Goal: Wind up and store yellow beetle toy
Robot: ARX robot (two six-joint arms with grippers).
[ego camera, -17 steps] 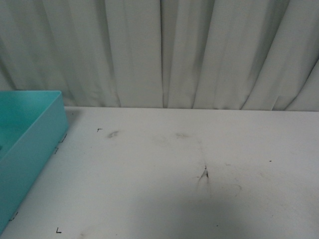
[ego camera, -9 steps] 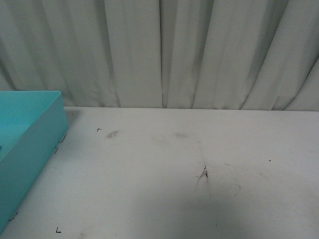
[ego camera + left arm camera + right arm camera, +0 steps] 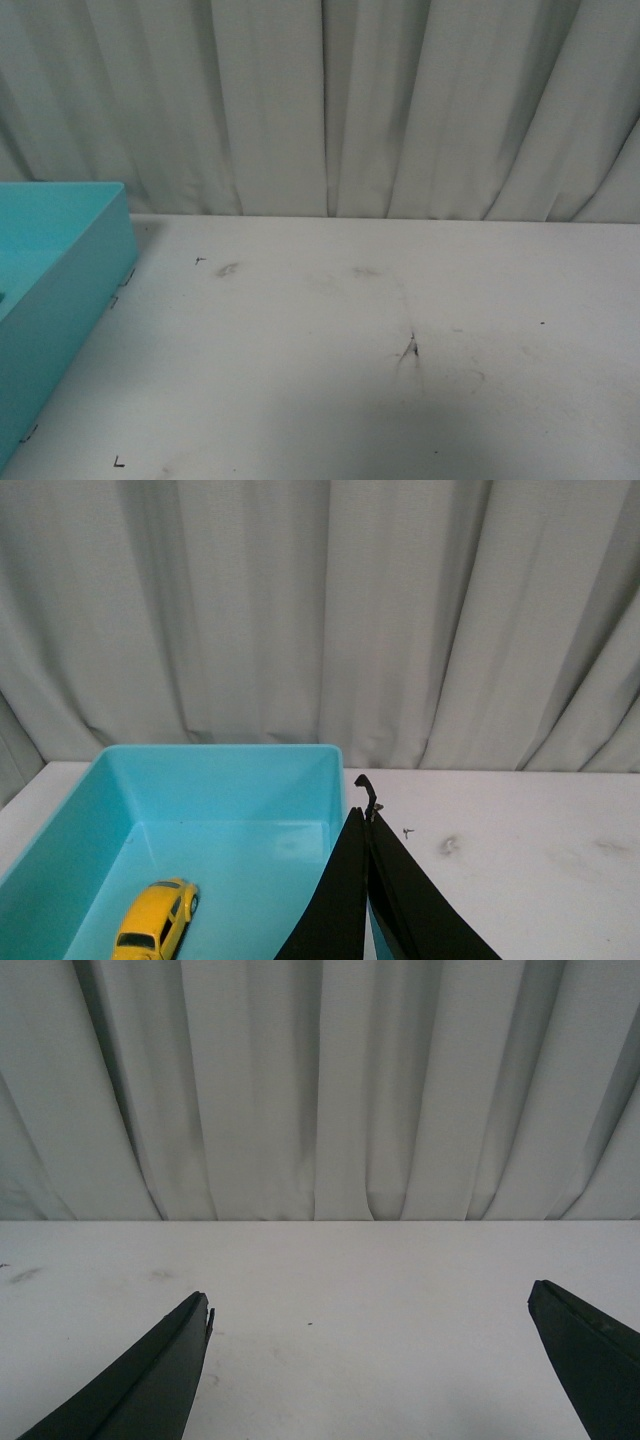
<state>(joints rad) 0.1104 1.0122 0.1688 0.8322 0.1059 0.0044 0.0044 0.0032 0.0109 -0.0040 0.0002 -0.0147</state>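
- On my left wrist camera, the yellow beetle toy [image 3: 155, 920] lies on the floor of the turquoise bin [image 3: 225, 760], upright on its wheels, well apart from the far wall and clear of the side walls.
- The car's lower end is cut off by the edge of that picture, so I cannot see its whole body.
- My left pincer [image 3: 368, 880] has its two black fingers [image 3: 335, 900] pressed together with nothing between them; it sits over the bin's wall on the side next to the open tabletop [image 3: 520, 850].
- My right pincer [image 3: 370, 1360] is spread wide, one dark finger [image 3: 150, 1380] at each side of the right wrist picture, and only bare white tabletop shows between them; it holds nothing.
- From the front camera I see neither arm; the bin [image 3: 60, 270] sits at the left side of the tabletop [image 3: 350, 340], and the toy inside it is not visible from there.
- The tabletop carries grey smudges [image 3: 227, 268] and a dark scuff mark [image 3: 408, 350] near its middle, plus small black corner marks [image 3: 118, 462] close to the bin.
- A pleated pale curtain [image 3: 330, 100] hangs behind the tabletop's far edge in all three views.
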